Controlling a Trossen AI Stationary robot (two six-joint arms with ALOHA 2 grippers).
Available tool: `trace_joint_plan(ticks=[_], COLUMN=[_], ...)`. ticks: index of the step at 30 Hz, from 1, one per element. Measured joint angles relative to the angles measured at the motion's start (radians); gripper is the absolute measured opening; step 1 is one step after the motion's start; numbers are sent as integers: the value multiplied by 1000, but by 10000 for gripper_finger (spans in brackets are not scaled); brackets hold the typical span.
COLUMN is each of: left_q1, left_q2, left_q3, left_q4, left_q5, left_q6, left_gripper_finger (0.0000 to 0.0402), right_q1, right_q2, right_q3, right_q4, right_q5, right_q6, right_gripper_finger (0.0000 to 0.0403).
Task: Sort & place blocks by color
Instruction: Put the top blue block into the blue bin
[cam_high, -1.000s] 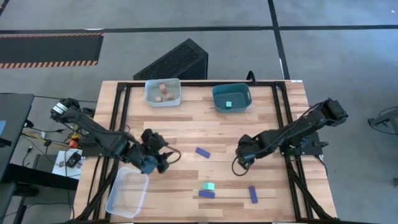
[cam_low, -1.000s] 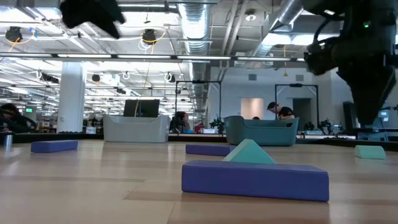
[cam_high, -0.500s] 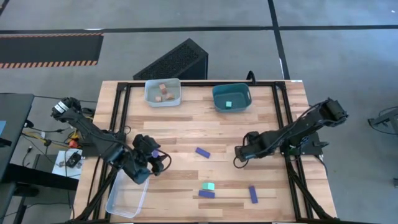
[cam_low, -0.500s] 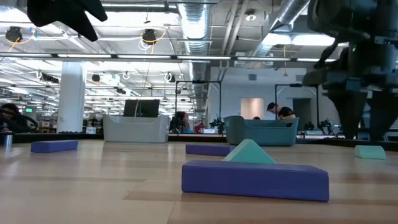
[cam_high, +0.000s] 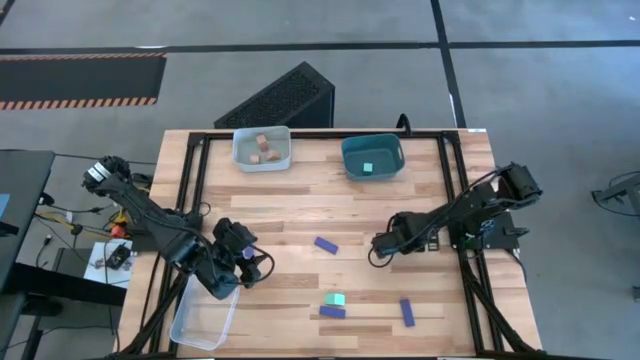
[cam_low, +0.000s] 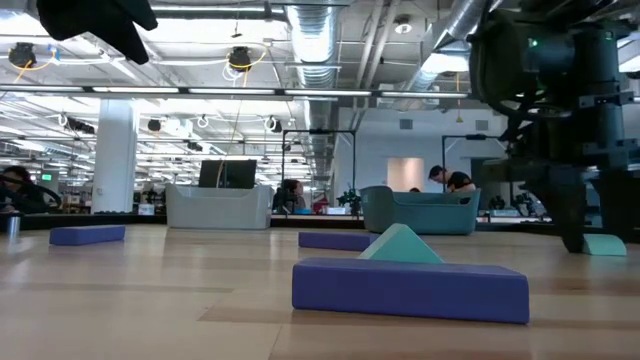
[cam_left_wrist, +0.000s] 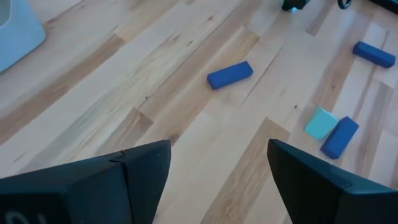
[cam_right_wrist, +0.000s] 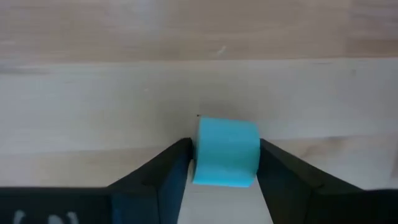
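Observation:
A light teal cube (cam_right_wrist: 227, 151) sits on the table between the fingers of my right gripper (cam_right_wrist: 225, 163), which points down at the table's right middle (cam_high: 380, 247) and is closing. In the low view the cube (cam_low: 603, 244) shows beside one dark finger (cam_low: 572, 215). My left gripper (cam_high: 248, 265) hangs open and empty (cam_left_wrist: 217, 168) above the table by the clear bin (cam_high: 203, 315). Four dark blue bars (cam_high: 326, 244) (cam_high: 332, 312) (cam_high: 407, 312) and a teal triangular block lie flat on the wood. My right gripper comes from above, pointing down, with one finger (cam_right_wrist: 177, 163) close beside one side of the teal cube and the other finger (cam_right_wrist: 277, 167) close beside the opposite side. I cannot tell whether they touch it. The cube rests on the table.
At the far edge stand a pale grey bin (cam_high: 240, 150) with tan cubes and a teal bin (cam_high: 347, 160) with one teal cube. The clear bin lies at the near left corner. Bare wood stretches across the table's middle.
My right gripper has sunk toward the table and rolled about its own axis; its fingers now stand on either side of the teal cube. My left gripper has shifted a little toward the table's near left, closer to the clear bin.

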Motion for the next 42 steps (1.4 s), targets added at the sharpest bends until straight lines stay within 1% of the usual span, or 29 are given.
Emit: trace_joint_plan(ticks=[2, 4, 6, 9, 12, 14, 16, 17, 18, 20, 21, 23, 25, 26, 29, 31, 33, 35, 37, 40, 42], left_q1=[0, 0, 5, 26, 84, 147, 226, 271, 315, 397, 435, 508, 571, 599, 676, 725, 776, 819, 848, 872, 889], left_q2=[0, 0, 0, 0, 0, 0, 0, 0, 0, 0, 0, 0, 0, 0, 7, 16, 41, 76, 115, 156, 169], left_q3=[0, 0, 0, 0, 0, 0, 0, 0, 0, 0, 0, 0, 0, 0, 1, 2, 1, 0, 0, 0, 0], left_q4=[0, 0, 5, 50, 169, 288, 426, 506, 582, 728, 807, 949, 1082, 1140, 1260, 1277, 1290, 1295, 1354, 1464, 1518], left_q5=[0, 0, -8, -38, -91, -111, -74, -28, 29, 148, 211, 326, 402, 427, 473, 499, 549, 606, 658, 680, 688], left_q6=[14, 36, 70, 182, 374, 520, 680, 768, 853, 996, 1049, 1123, 1183, 1223, 1344, 1382, 1386, 1357, 1346, 1373, 1379], left_gripper_finger=[255, 255, 255, 255, 255, 255, 255, 254, 254, 252, 251, 249, 248, 247, 247, 247, 247, 247, 247, 247, 247], right_q1=[12, 32, 57, 83, 81, 80, 76, 65, 47, -3, -31, -86, -134, -164, -265, -330, -400, -465, -516, -571, -604], right_q2=[-10, -36, -78, -153, -211, -250, -278, -290, -306, -354, -380, -436, -490, -511, -551, -561, -556, -540, -511, -473, -452], right_q3=[18, 44, 91, 127, 173, 208, 234, 249, 263, 288, 305, 334, 342, 342, 342, 342, 343, 342, 341, 341, 341], right_q4=[-10, -18, -7, -13, -9, 12, 55, 91, 126, 189, 221, 311, 406, 453, 543, 595, 621, 645, 683, 752, 796], right_q5=[6, 18, 71, 182, 321, 421, 494, 513, 510, 445, 402, 364, 316, 268, 79, -20, -107, -188, -265, -369, -409], right_q6=[-7, -52, -105, -181, -221, -276, -391, -474, -576, -751, -806, -870, -946, -985, -1060, -1087, -1095, -1091, -1087, -1081, -1052], right_gripper_finger=[179, 148, 119, 114, 114, 114, 119, 121, 122, 122, 122, 123, 123, 124, 124, 125, 125, 125, 125, 126, 126])
